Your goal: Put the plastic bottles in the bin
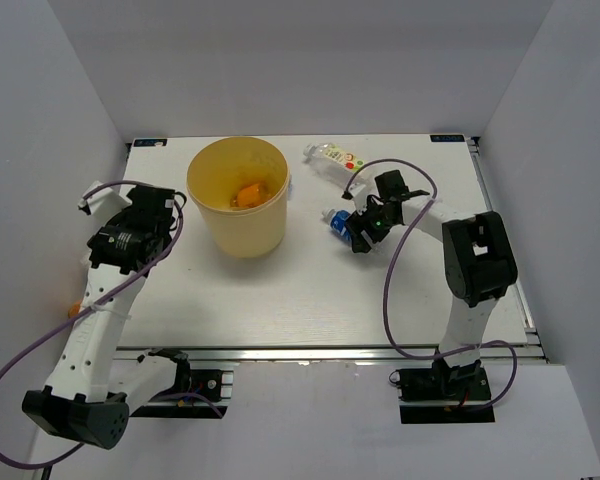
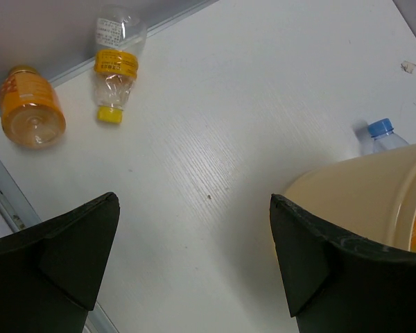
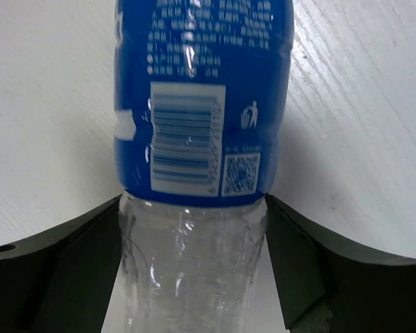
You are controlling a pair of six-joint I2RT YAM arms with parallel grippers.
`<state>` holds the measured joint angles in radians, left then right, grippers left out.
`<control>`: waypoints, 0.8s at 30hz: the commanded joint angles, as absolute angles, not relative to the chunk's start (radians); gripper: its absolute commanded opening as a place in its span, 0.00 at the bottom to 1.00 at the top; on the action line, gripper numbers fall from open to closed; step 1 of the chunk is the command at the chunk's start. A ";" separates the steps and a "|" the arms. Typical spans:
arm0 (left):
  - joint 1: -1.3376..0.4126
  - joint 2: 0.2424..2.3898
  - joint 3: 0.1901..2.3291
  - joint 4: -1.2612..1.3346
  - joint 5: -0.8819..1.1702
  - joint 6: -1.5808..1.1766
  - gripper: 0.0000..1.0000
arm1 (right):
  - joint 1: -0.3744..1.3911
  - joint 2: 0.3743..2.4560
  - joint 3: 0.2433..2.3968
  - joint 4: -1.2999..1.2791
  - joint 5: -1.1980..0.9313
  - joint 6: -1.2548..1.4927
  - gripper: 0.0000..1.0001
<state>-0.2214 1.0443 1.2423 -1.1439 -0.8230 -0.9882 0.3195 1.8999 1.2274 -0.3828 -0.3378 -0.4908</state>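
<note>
White wood-grain table [image 1: 280,290], pale walls [image 1: 310,70] | left hand [image 2: 194,201] wide | right hand [image 3: 194,202] straddles blue-label bottle [image 3: 201,90], grip unclear

**Yellow, blue and orange on white**

The bin [image 1: 245,235] is pale yellow. The blue-label bottle [image 3: 201,97] is clear, and its label is deep blue with white print and a white barcode panel. The orange bottle [image 2: 31,107] is orange. The yellow-cap bottle [image 2: 115,66] is clear with a yellow band. The desk [image 1: 310,290] is white and finely grained.

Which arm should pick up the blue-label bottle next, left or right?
Right. The right gripper has the blue-label bottle between its jaws. The left gripper hangs open on the other side of the bin.
</note>
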 commanded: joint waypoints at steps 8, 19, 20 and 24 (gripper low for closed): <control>-0.218 1.008 1.201 -1.161 -0.854 -1.014 0.98 | 0.370 1.648 1.239 -0.345 -0.308 -0.396 0.48; -0.213 0.985 0.994 -0.920 -0.772 -1.083 0.98 | 0.447 1.497 1.557 -0.220 -0.614 -0.013 0.56; -0.212 0.988 0.993 -0.925 -0.779 -1.091 0.98 | 0.474 1.529 1.587 -0.216 -0.583 -0.014 0.57; -0.201 1.002 0.968 -0.945 -0.808 -1.112 0.98 | 0.615 1.675 1.816 -0.294 -0.447 -0.018 0.62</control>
<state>-0.2127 1.0084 0.9874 -0.9775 -0.7780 -1.0775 0.5343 1.5734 1.7084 -0.2661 -0.4950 -0.0761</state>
